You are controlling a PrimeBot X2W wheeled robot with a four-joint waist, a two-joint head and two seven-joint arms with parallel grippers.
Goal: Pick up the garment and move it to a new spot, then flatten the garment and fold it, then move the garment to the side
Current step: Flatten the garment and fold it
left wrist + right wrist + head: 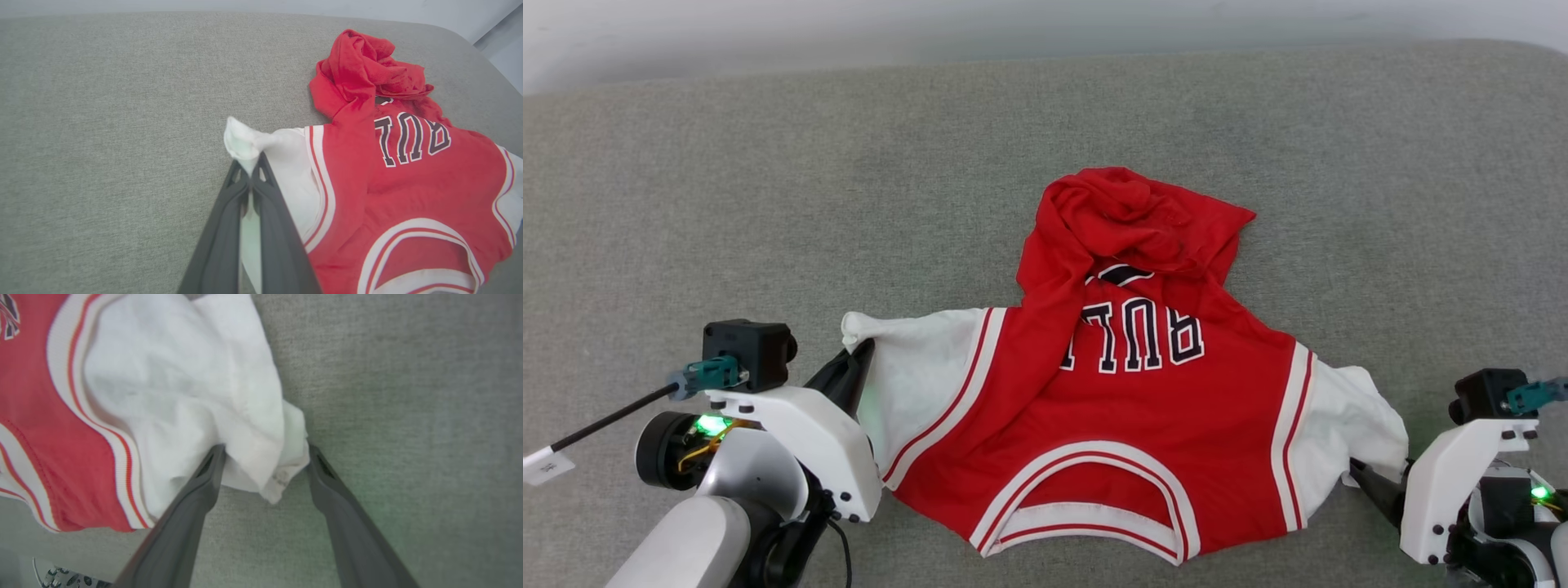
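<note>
The left gripper (250, 173) was pinched shut on the tip of one white sleeve of the garment (1127, 408). The right gripper (265, 453) stood wide, its fingers (192, 498) either side of the other sleeve's edge. Between them the garment lay on the grey desk (768, 204).

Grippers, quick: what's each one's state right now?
Left gripper: shut on the white sleeve tip of the bright red jersey-style garment.
Right gripper: open, fingers either side of the garment's other white sleeve, not yet clamped.
</note>
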